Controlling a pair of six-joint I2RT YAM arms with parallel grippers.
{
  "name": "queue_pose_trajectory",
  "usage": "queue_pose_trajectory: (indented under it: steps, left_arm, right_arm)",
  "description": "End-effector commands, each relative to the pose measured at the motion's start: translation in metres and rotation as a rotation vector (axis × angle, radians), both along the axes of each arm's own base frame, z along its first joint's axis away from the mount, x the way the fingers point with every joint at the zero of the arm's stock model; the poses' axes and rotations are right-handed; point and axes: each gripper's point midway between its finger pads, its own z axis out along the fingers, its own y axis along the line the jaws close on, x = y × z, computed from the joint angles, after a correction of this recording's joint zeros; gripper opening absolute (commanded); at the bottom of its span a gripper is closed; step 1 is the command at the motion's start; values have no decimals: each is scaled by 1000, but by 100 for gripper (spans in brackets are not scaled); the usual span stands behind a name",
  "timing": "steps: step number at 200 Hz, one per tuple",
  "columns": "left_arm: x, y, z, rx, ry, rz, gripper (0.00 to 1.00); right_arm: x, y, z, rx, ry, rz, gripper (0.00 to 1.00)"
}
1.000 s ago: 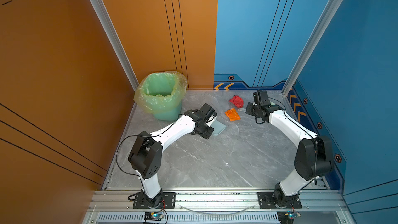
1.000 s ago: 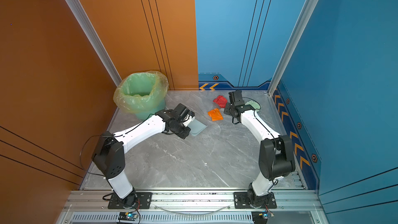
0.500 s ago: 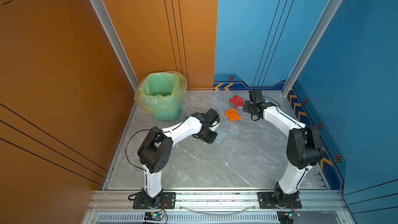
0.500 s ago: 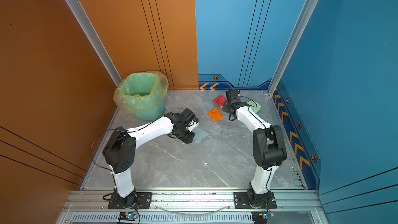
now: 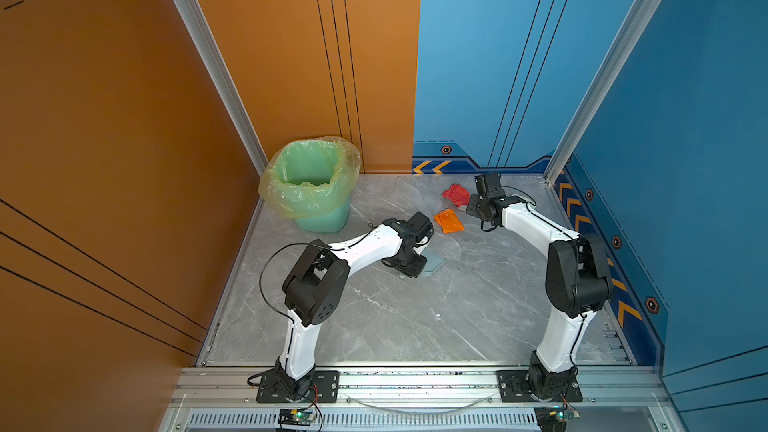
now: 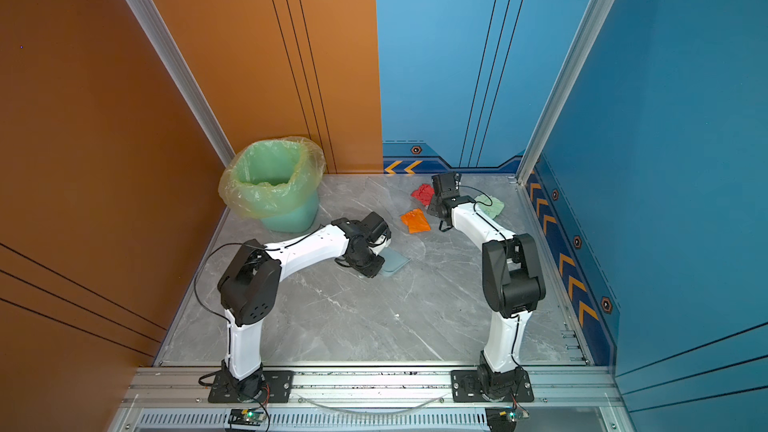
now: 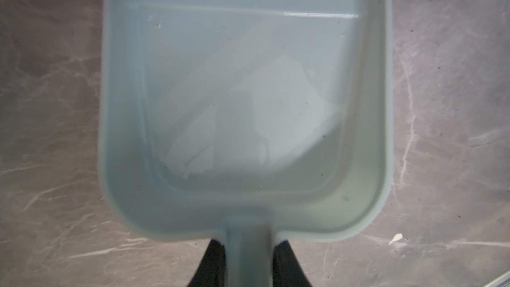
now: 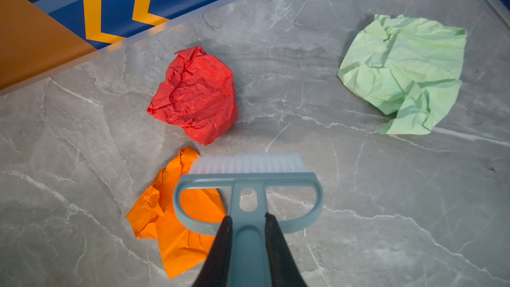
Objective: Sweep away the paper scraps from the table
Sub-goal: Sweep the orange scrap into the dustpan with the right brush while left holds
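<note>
**Brush at the orange scrap, dustpan low at mid-surface**

From where I stand, the grey marble-patterned surface (image 5: 415, 317) with white veins carries three paper scraps, all gathered toward its far right end. The right claw (image 8: 248, 216) is pinching the flat handle of a small pale blue plastic brush (image 8: 248, 180), with one black finger (image 8: 220, 249) on each side of it. The brush's white bristles (image 8: 248, 162) point toward the back wall. One end of the brush head overlaps the crumpled orange paper scrap (image 8: 176, 225), which lies fairly flat on the surface beneath it. Just past the bristles, with a strip of bare marble between, sits the red paper ball (image 8: 196, 95), near the foot of the back wall. The crumpled pale green paper sheet (image 8: 403, 75) lies well apart from both, over toward the right-hand rail. In a top view the right arm crosses in front of part of it.

The left claw (image 7: 249, 244) is clamped on the stem handle of a pale blue plastic dustpan (image 7: 124, 106), and it grips from both sides. The dustpan is low at the middle of the surface, its open mouth facing away from the claw. Whether it lies flat or slightly tipped I cannot tell. In both top views only its front part shows past the left wrist. It is apart from the orange paper scrap and nearer to me.

In the far left corner stands a mint-green plastic bin (image 5: 324, 218) lined with a yellowish translucent bag (image 5: 286, 201), well apart from the scraps.
</note>
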Motion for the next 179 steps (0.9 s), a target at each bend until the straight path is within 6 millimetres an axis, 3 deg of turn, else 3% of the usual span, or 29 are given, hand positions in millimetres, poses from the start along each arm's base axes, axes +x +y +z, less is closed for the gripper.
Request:
queue_pose_trajectory:
  steps: [1,53,125,179]
  left_arm:
    - [2,2,-2,58,-8,7,5]
    - [1,-3,-13,74,7,-11,4]
    - [1,0,-13,88,-2,-10,4]
    - [-1,0,-17,96,4,-14,4]
  right_arm:
    - [2,3,2,-45,1,6,0]
    - [-9,18,-19,-95,71,74,0]
    - [-35,43,-45,-123,177,188,0]
    - [-76,69,-49,-147,278,344,0]
